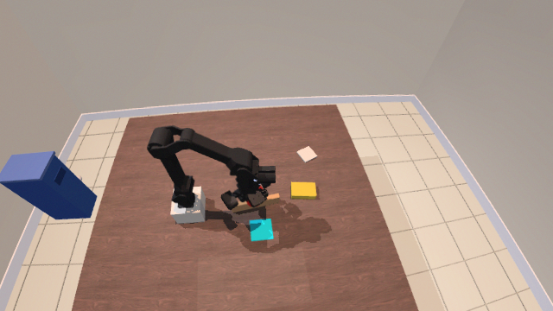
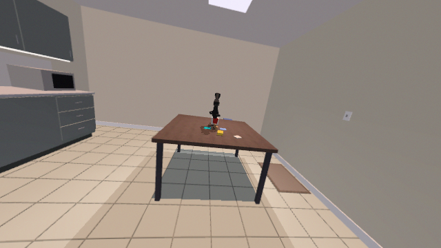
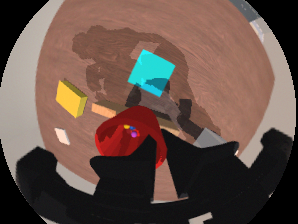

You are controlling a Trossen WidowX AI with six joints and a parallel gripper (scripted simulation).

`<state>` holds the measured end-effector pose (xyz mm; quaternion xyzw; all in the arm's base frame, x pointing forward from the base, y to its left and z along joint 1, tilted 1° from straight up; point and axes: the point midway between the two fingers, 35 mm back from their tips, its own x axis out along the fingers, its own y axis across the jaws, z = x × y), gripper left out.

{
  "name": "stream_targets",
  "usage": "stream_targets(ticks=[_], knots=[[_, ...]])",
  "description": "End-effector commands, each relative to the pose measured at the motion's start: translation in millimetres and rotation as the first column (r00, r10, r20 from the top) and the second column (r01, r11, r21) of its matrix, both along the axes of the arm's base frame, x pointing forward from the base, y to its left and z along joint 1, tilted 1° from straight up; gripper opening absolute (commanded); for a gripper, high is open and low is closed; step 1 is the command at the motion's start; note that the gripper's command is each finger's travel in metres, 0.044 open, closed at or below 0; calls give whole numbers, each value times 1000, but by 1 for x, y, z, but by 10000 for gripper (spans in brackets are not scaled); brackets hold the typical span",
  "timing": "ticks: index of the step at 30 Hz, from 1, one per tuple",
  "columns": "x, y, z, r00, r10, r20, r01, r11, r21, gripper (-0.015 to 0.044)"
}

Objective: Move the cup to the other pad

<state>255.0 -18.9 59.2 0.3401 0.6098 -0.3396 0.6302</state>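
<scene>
The red cup (image 3: 147, 117) (image 2: 215, 121) is held off the table, with several small coloured marbles (image 3: 132, 131) inside it. My gripper (image 3: 157, 131) is shut on the cup's wall. In the top view the arm hides most of the cup, which is over or close to the wooden bar. The cyan pad (image 1: 262, 233) (image 2: 207, 128) (image 3: 151, 70) lies beyond the bar from the arm's upper side, with nothing on it but shadow. The blue pad (image 2: 223, 129) shows in the exterior view; it is hidden in the other two views.
The low wooden bar (image 1: 274, 197) (image 3: 103, 110) stands between the pads. A yellow block (image 1: 303, 190) (image 2: 220, 132) (image 3: 69, 98) is near one end of it. A pale tile (image 1: 307, 154) (image 2: 238, 137) (image 3: 62, 136) lies farther off. The arm's white base (image 1: 189, 215) is at the other side.
</scene>
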Motion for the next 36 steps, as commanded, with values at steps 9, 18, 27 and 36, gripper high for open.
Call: stream_targets(ticks=[9, 18, 27, 36], knots=[[6, -25, 2, 1000, 2, 0, -2, 1000, -6, 0], [10, -43, 4, 1000, 2, 1, -2, 1000, -8, 0], [14, -62, 6, 1000, 2, 1, -2, 1000, -10, 0], [18, -83, 8, 1000, 2, 1, -2, 1000, -12, 0]])
